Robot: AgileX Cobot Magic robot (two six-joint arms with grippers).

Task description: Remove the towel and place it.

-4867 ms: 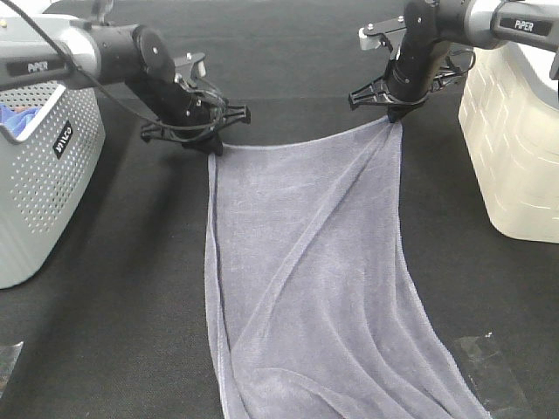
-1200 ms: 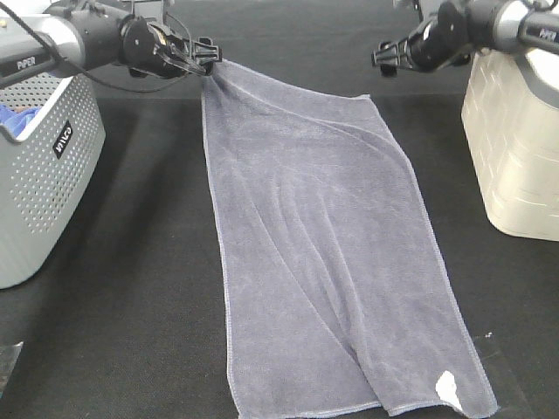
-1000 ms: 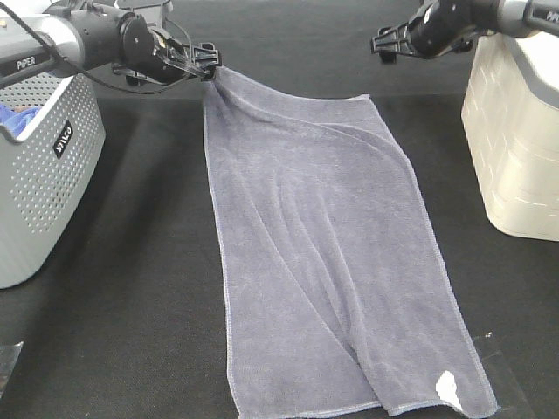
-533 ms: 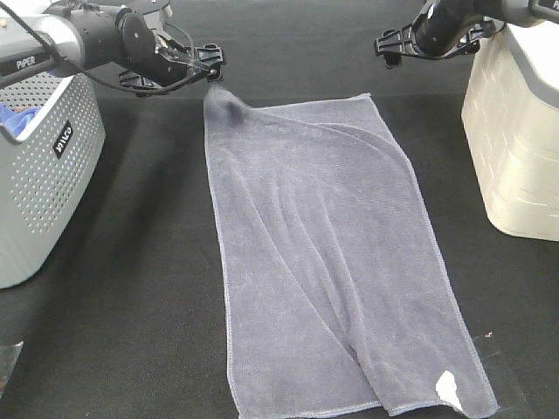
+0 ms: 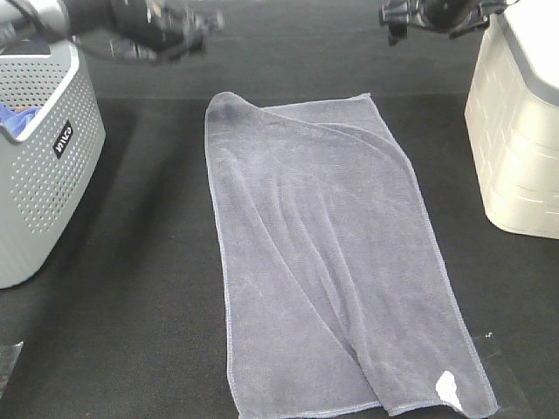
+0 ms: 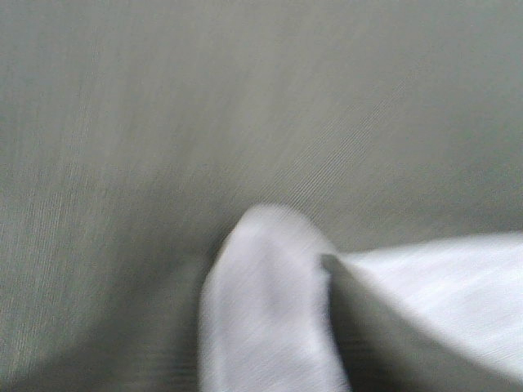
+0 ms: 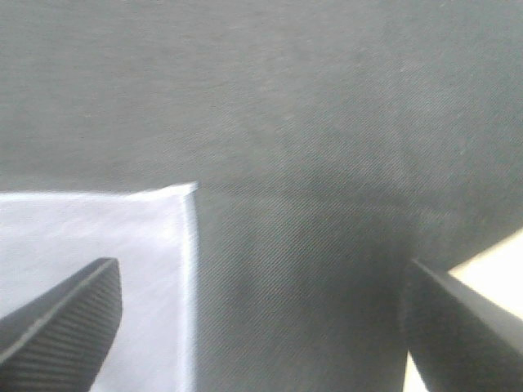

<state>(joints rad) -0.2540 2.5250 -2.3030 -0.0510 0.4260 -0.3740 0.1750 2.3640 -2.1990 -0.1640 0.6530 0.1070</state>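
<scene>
The grey-lavender towel (image 5: 314, 244) lies spread flat on the black table (image 5: 140, 288), long side running from far to near. Its white tag (image 5: 448, 387) is at the near right corner. Its far left corner is slightly folded over, and this also shows in the left wrist view (image 6: 270, 318). My left gripper (image 5: 188, 19) is blurred, raised beyond that corner, holding nothing. My right gripper (image 5: 417, 12) is open and empty above the far right corner (image 7: 176, 200). Its fingers (image 7: 65, 314) stand wide apart in the right wrist view.
A grey perforated basket (image 5: 44, 166) stands at the left edge with a bright blue cloth (image 5: 12, 118) inside. A cream bin (image 5: 515, 131) stands at the right edge. A clear scrap (image 5: 5, 362) lies at the near left corner.
Both grippers have let go of the towel's far corners and lifted up and away. The towel's far left corner dropped onto the table and the towel now lies flat.
</scene>
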